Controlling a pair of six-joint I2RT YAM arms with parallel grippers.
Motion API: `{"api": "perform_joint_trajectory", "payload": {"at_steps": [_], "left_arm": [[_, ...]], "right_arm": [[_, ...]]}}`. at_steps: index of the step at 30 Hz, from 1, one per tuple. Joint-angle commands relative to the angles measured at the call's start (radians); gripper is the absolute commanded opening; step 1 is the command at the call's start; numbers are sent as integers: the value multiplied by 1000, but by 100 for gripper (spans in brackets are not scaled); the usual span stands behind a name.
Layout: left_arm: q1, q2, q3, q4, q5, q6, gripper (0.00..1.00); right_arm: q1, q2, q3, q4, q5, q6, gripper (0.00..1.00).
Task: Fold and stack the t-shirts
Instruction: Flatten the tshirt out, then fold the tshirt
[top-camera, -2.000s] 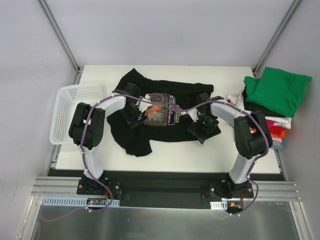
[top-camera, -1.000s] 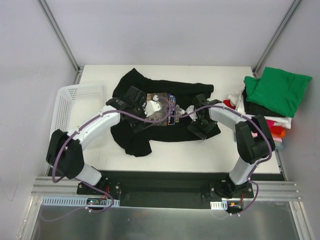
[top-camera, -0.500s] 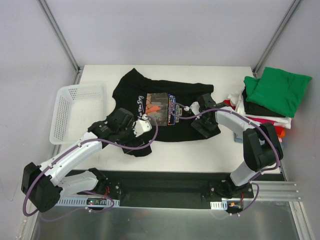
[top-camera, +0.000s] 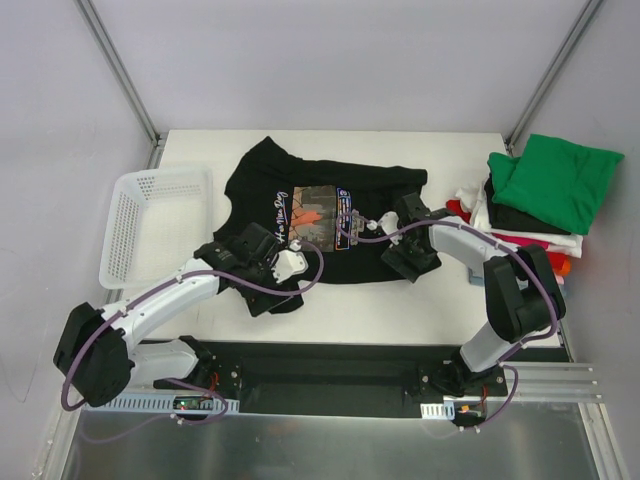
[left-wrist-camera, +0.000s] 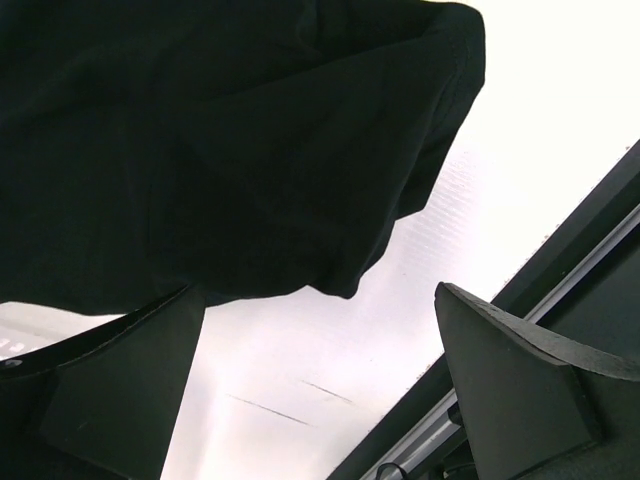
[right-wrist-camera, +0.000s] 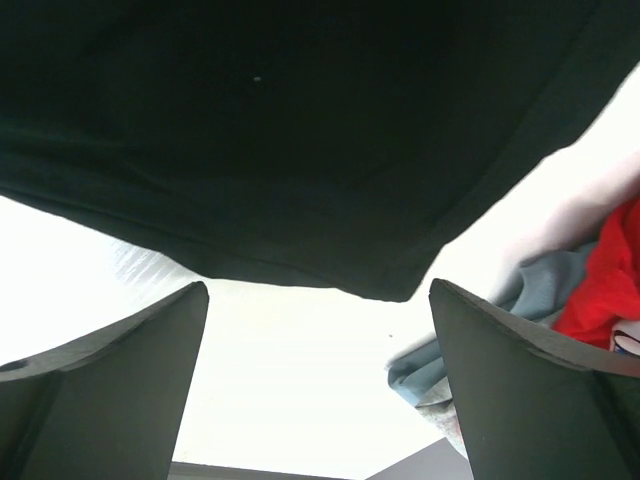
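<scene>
Black t-shirt (top-camera: 375, 190) lies spread face up on the white counter (top-camera: 400, 310), centre of the overhead frame, collar end toward the left. Its rectangular chest print (top-camera: 318, 212) shows red and white. The cloth is rumpled, not flat: a sleeve juts at upper left, and the lower-left edge bunches into a lobe near the counter's front edge.

The folded stack (top-camera: 530, 225) sits at the right edge of the counter, just a narrow strip of counter from the spread shirt. A green shirt (top-camera: 555, 180) is on top, with black, white, red and orange layers showing beneath it.

Left gripper (top-camera: 258, 285) hangs over the bunched lower-left lobe of the black shirt. In my left wrist feed its jaws stand wide apart, one of the fingers (left-wrist-camera: 120, 400) in each lower corner of the frame, with nothing between them. A rounded corner of black cloth (left-wrist-camera: 250, 150) fills the upper left of that feed. Bare counter and the dark front rail are at lower right.

Right gripper (top-camera: 412, 258) is over the shirt's right end, at its lower edge. Right wrist feed: jaws likewise spread wide, fingers (right-wrist-camera: 110, 370) at the lower corners, gripping nothing. The black hem (right-wrist-camera: 300, 150) spans the upper half, white counter lies below it, and red and grey-blue cloth shows at the right edge.

A white mesh basket (top-camera: 160, 178) stands at the left side of the counter, just beside the shirt's sleeve. I cannot tell whether either gripper touches the cloth.
</scene>
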Motion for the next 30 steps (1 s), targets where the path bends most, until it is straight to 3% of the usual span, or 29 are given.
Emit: {"api": "perform_joint_trajectory", "payload": {"at_steps": [1,11,24,30], "left_arm": [[-18,26,-10,23,47,-31,99],[-41,87,-41,66,46,-54,99],[-43,152,-64,147,20,-39,99],[-43,175,-70,169,14,-32,99]], "right_arm": [[15,-29,-14,-28,-30,11,97],[18,10,-32,-7,-32,0,99],[12,62,0,2,-35,-23,89],[-19,108,28,-5,-69,-52,80]]}}
